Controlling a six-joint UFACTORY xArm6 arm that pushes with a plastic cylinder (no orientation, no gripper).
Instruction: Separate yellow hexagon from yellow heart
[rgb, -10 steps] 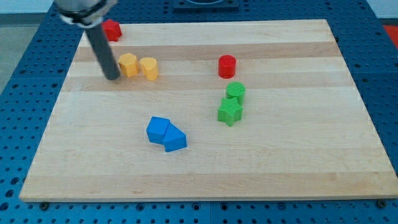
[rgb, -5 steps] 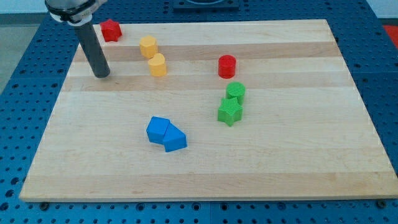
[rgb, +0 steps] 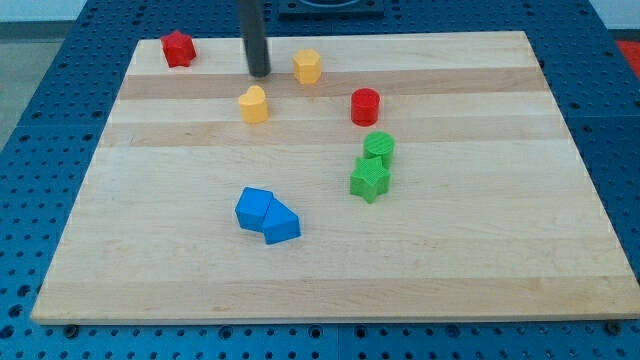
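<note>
Seen left to right across the wooden board (rgb: 480, 250): red block (rgb: 178, 48) at the top-left corner; yellow heart (rgb: 254, 104) just below my tip (rgb: 260, 73); yellow hexagon (rgb: 307, 66) up and to the right, clear of the heart. No claw fitted, only a bare rod, so nothing gripped. Tip moving just behind the heart and left of the hexagon, nearer the heart, touching neither. Separation looks largely done; perhaps a further nudge left to widen the gap.
</note>
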